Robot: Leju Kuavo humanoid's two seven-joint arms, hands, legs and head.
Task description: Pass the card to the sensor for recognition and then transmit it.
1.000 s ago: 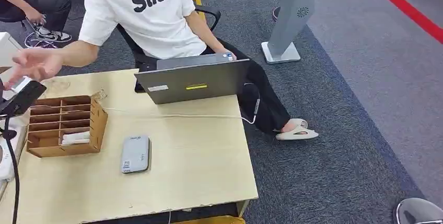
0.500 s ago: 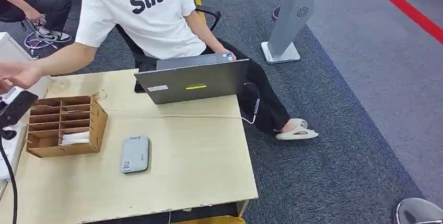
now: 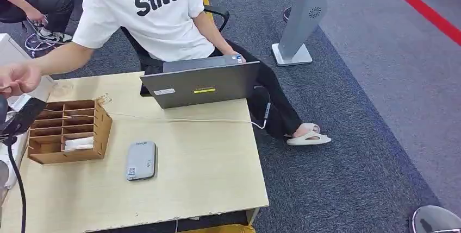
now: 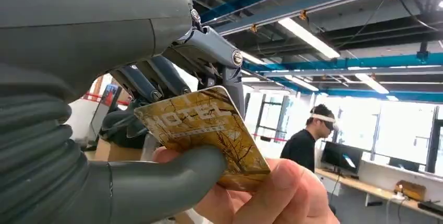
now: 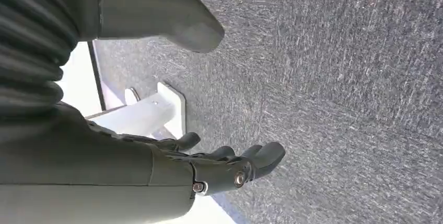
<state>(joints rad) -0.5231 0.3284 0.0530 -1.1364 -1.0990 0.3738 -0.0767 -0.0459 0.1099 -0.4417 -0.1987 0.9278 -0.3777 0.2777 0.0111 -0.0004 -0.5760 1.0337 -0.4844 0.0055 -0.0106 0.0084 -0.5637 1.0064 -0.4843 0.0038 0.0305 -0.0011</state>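
Observation:
A gold card [image 4: 209, 130] printed "HOTEL" is pinched between the thumb [image 4: 156, 182] and dark fingers of my left hand [image 4: 130, 41], which is raised with the ceiling behind it. A person's fingers [image 4: 271, 192] also grip the card's lower edge. In the head view my left hand [image 3: 22, 114] shows as a dark shape at the table's far left edge, with the person's outstretched hand [image 3: 16, 78] just above it. The grey card sensor [image 3: 141, 160] lies flat on the table, well away from the card. My right hand [image 5: 156, 166] hangs over grey carpet, fingers apart and holding nothing.
A wooden compartment box [image 3: 68, 130] with white cards stands left of the sensor. An open laptop [image 3: 201, 83] sits at the table's [image 3: 206, 173] far edge, a white cable trailing from it. The person in a white shirt [image 3: 152, 16] sits behind it. A grey kiosk stand [image 3: 301, 21] is beyond.
The person's hand has come left and down to meet my left hand. My left hand has dropped slightly at the table's left edge.

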